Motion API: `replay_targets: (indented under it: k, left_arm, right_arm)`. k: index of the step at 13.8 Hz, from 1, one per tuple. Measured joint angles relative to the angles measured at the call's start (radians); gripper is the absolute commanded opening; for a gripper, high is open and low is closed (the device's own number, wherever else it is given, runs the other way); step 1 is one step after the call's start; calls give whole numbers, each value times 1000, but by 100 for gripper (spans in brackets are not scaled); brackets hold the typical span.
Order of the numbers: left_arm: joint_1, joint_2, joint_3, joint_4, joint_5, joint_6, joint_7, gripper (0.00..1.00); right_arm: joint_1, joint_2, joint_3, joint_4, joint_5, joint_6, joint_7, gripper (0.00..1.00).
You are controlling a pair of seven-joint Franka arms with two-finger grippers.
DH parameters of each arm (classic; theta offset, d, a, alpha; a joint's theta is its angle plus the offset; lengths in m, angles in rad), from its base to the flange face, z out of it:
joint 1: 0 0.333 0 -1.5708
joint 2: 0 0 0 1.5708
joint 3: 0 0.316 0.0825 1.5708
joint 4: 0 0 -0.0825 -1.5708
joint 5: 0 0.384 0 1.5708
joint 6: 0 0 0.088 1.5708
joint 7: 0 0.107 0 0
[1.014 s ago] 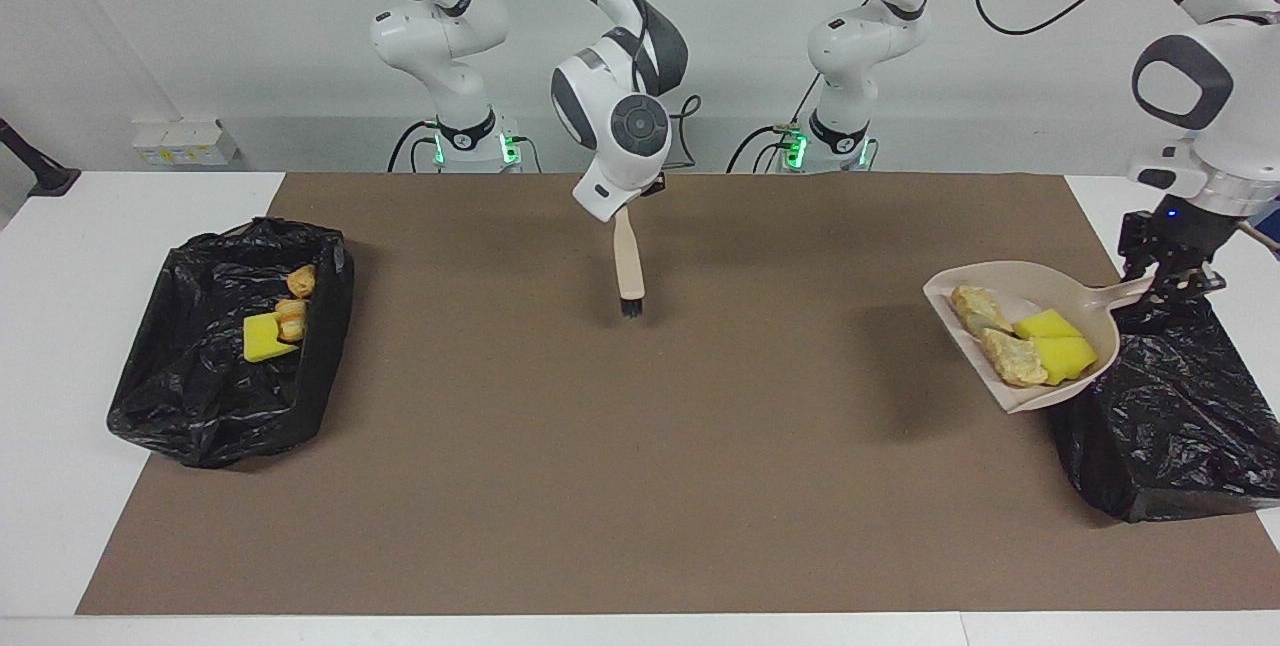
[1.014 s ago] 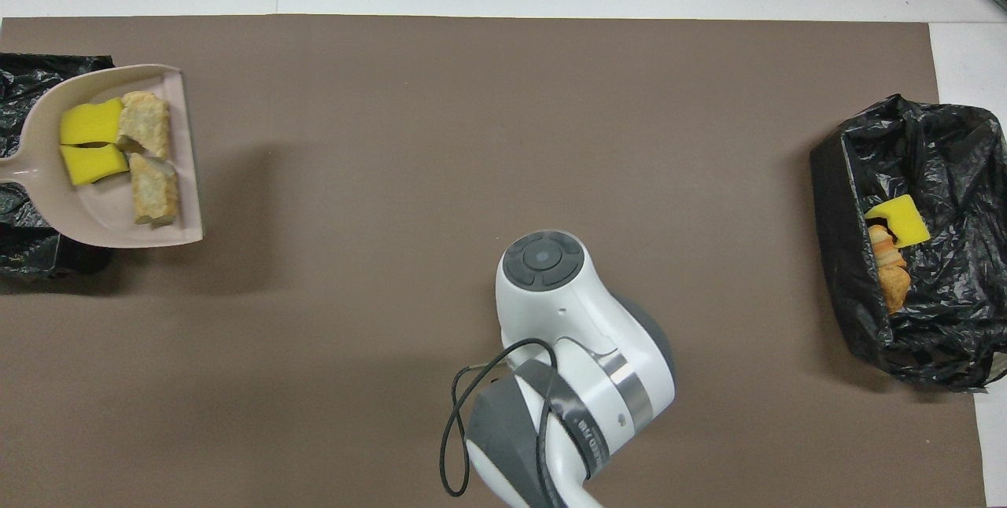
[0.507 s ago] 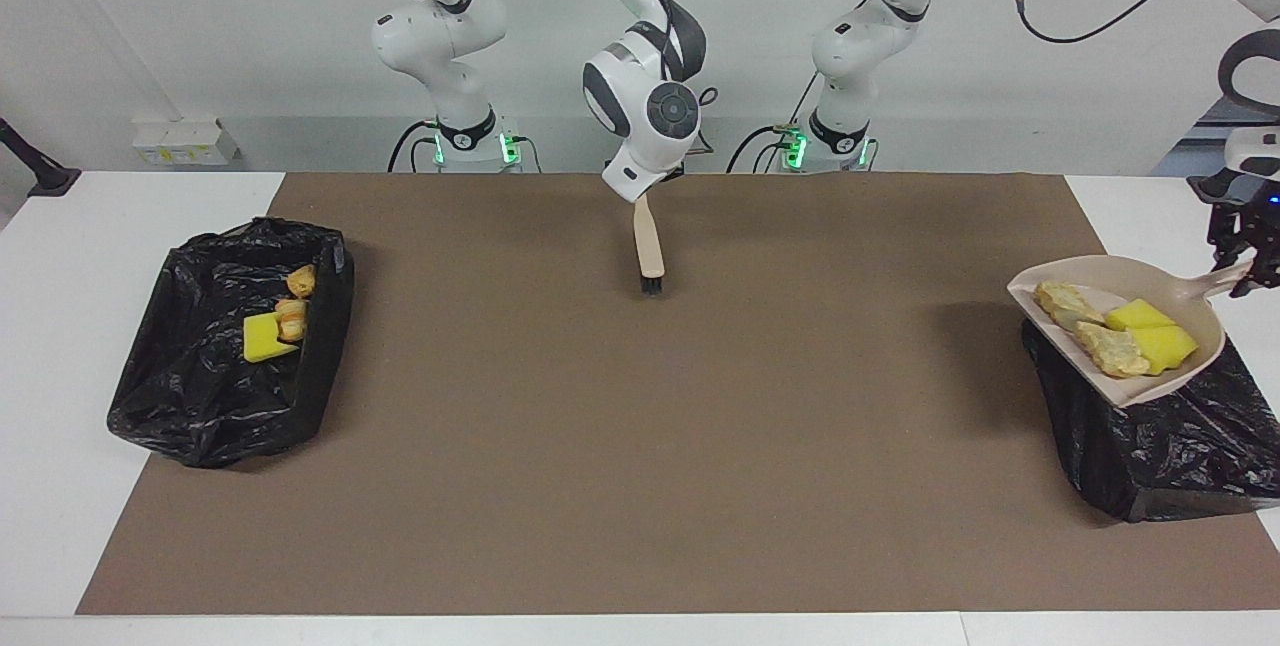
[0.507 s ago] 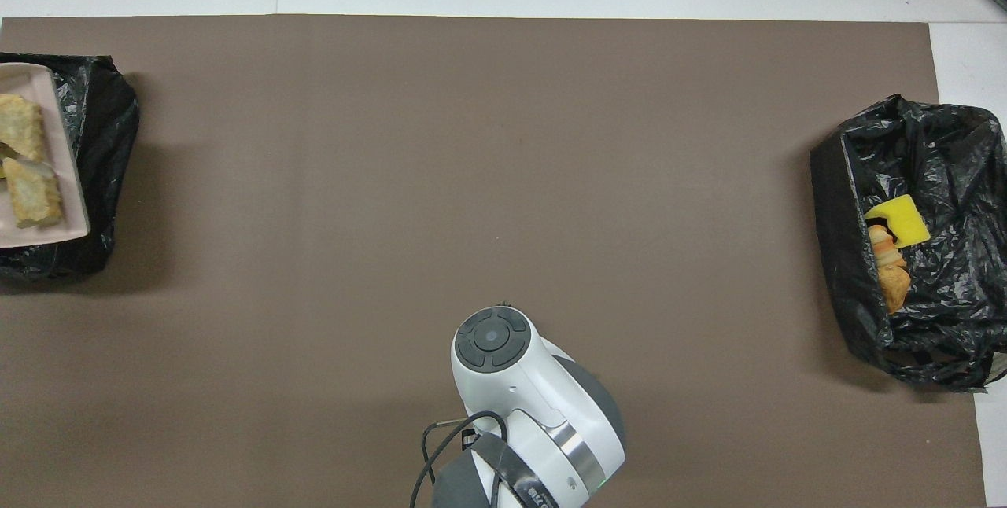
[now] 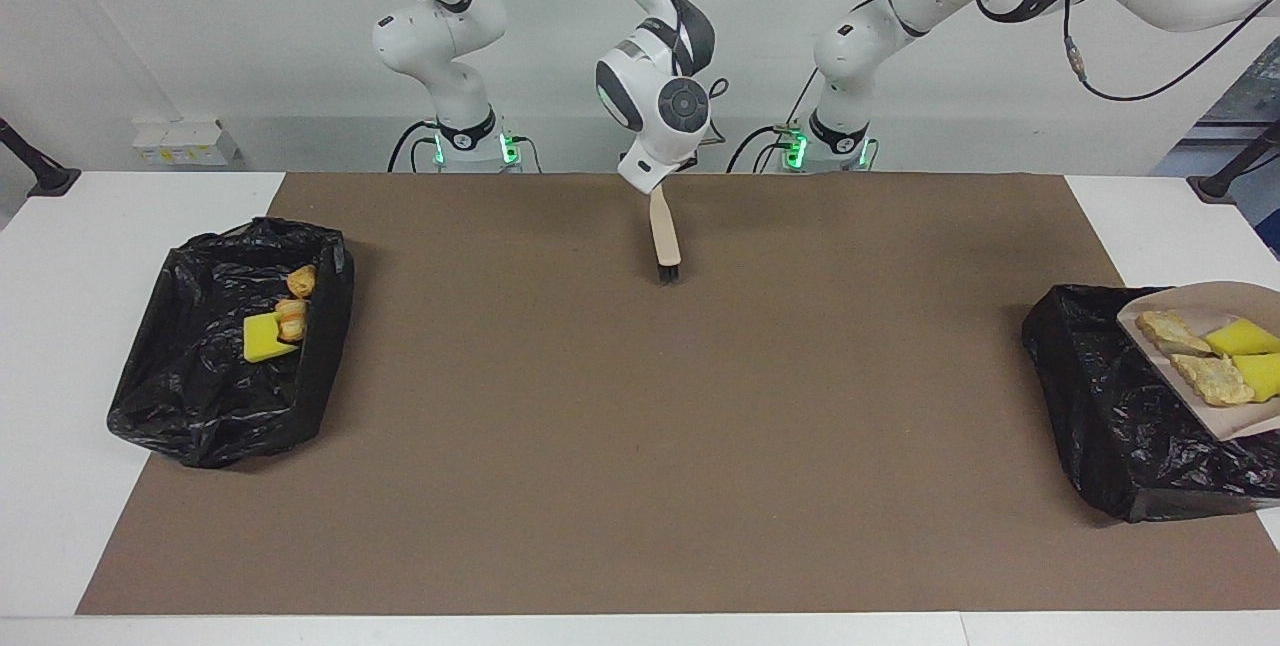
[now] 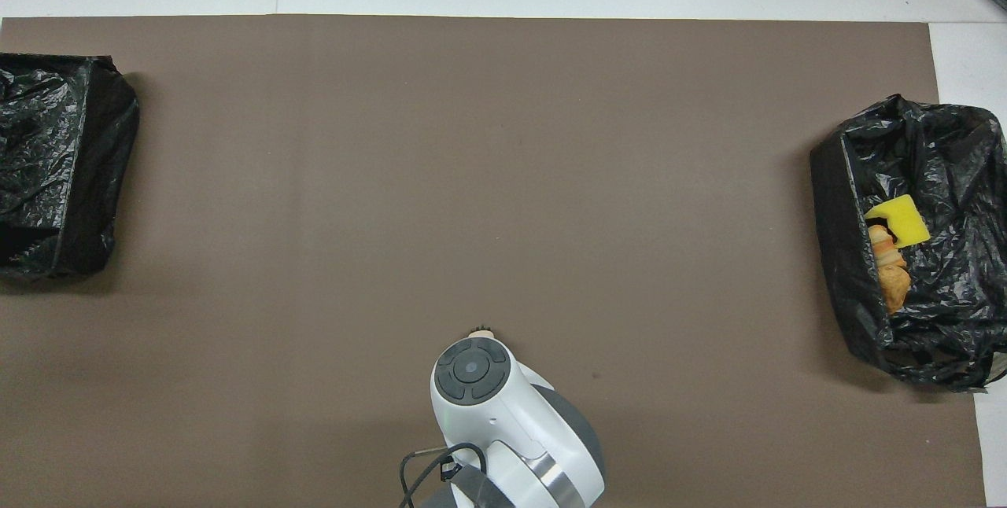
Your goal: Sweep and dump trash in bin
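Across the table, the dustpan (image 5: 1225,366) hangs over the bin (image 5: 1110,406) at the left arm's end, carrying four pieces (image 5: 1210,356) not yet dumped; the left gripper is out of sight. The right gripper (image 5: 655,184) grips the brush (image 5: 664,244). From overhead, the other bin (image 6: 920,241) holds three pieces (image 6: 893,244).

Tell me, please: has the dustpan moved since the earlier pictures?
Yes. The dustpan has travelled toward the left arm's end of the table: earlier it overhung the brown mat, now it is over the black bin there.
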State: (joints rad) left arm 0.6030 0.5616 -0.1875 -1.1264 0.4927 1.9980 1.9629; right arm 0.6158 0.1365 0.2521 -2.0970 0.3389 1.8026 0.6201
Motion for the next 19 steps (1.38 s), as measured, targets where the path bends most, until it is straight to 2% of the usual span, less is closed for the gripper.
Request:
replay_targets:
  k: [3,4,5,10,14,19]
  left_arm:
    - [-28,0,2,1,87,0,13,0]
    - [-28,0,2,3,108,0,16,0]
    - [-30,0,3,6,126,0,19,0]
    - [-47,-25,4,27,209,0,21,0]
    - [-74,-81,2,23,229,-7,26,0]
    - [-153,-117,-10,-37,185,-59,25,0]
  right_arm:
    - [7,-16,-1,-38,20,39,0,0]
    - [6,-18,-2,-44,31,44,0,12]
    - [6,-20,-2,-46,35,46,4,99]
    - [-18,-22,-14,-17,28,35,19,100]
    - [-202,-25,-20,108,-13,-90,-23,100]
    - [-415,-28,-26,265,-99,-204,-243,100]
